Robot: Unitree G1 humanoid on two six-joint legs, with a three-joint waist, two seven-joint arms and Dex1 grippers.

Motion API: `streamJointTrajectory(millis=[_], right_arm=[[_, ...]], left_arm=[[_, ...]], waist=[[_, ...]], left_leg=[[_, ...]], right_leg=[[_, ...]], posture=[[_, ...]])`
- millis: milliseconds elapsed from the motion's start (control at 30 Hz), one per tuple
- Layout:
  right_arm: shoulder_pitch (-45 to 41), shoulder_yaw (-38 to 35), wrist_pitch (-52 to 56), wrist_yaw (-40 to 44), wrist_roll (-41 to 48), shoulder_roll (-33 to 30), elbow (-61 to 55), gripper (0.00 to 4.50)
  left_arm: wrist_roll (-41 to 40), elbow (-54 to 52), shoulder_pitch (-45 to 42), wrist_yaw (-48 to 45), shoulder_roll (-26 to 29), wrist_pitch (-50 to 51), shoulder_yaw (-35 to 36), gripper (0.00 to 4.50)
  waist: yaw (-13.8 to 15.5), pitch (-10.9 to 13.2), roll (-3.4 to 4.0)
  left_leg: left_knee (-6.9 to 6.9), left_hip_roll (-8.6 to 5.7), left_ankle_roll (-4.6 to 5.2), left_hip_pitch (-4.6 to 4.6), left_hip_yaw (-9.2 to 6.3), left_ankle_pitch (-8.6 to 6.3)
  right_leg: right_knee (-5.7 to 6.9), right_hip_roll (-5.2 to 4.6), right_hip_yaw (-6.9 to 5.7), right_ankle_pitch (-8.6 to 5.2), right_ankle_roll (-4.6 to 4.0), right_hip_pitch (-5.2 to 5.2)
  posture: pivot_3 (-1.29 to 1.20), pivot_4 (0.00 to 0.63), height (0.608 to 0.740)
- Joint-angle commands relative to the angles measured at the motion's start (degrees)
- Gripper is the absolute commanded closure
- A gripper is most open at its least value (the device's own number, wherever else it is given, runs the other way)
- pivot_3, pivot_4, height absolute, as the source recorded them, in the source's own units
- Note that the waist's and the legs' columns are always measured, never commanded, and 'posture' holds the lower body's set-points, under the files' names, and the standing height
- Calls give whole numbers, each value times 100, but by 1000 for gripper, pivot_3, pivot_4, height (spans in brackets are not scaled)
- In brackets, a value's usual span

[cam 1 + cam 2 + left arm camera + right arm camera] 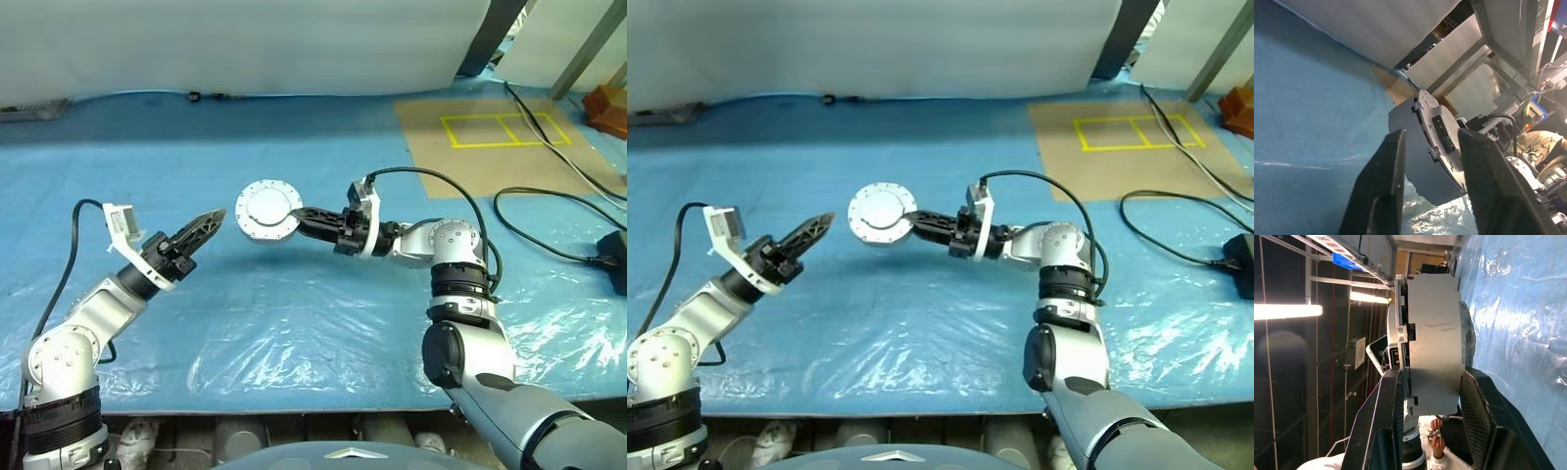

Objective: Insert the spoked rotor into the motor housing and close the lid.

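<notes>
left gripper (217, 219): raised over the blue sheet (294, 323) on the left side, pointing toward the housing; nothing was between its fingers; the jaws stood apart with a clear gap, seen in the left wrist view, and were empty.
gap: the left gripper's tips were near the housing's left edge but apart from it.
housing (268, 210): held up off the sheet near the middle, between the two grippers; a round silver casing with small tabs round its rim and a plain silver face turned up toward the head camera; in the right wrist view it showed edge-on, a thick grey body with a thinner flanged layer on one side.
lid: i could not tell whether the plain silver face was the lid seated on the housing.
rotor: could not be made out.
right gripper (297, 215): reached in from the right, pointing left, its black fingers (1378, 431) clamped on the two faces of the housing at its right edge.
right side: a brown board (490, 147) with yellow tape lay on the sheet at the far right, black cables (549, 211) beside it.
</notes>
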Motion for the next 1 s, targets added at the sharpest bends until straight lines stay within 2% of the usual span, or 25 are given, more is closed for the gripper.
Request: streamJointTrajectory(millis=[33, 167, 200, 500, 767, 1000], right_arm=[[-310, -173, 51, 46, 447, 84, -367, 3238], [-338, -148, 84, 35, 481, 79, -392, 3238], [-338, -135, 93, 35, 491, 75, -399, 3238], [-291, -69, 187, -18, 537, 95, -537, 3238], [-246, -94, 209, -114, 492, 152, -631, 3238], [-185, -87, 222, -186, 474, 120, -628, 3238]], left_arm=[[-310, -284, 61, 169, -68, 20, -85, 1544], [-271, -238, 29, 225, -132, -17, -312, 198], [-297, -187, -14, 218, -150, -12, -364, 19], [-330, 159, -430, 203, -304, -48, -592, 19], [-209, 562, -834, 398, -727, -52, -917, 19], [-99, 548, -883, 494, -889, -132, -995, 19]], waist=[[2, 1, -1], [14, 3, -5], [16, 2, -5], [23, 3, -7], [43, 2, -11], [47, 2, -12]], left_leg=[[0, 0, 0, 0, 0, 0], [0, 0, 0, -3, -4, 0], [0, 0, 0, -2, -4, 0], [8, 0, 1, -1, -5, 1], [13, 0, 2, -1, -5, 2], [17, 0, 8, -3, -6, 6]], right_leg=[[0, 0, -1, 0, 0, 0], [0, 0, -5, 1, 1, -1], [-1, 0, -5, 1, 1, 0], [6, 1, -3, 2, 3, 2], [10, 0, -3, 2, 3, 5], [11, 0, -3, 3, 3, 7]], posture=[[0, 150, 740], [0, 150, 740], [0, 150, 740], [0, 150, 740], [0, 150, 740], [0, 150, 740]])
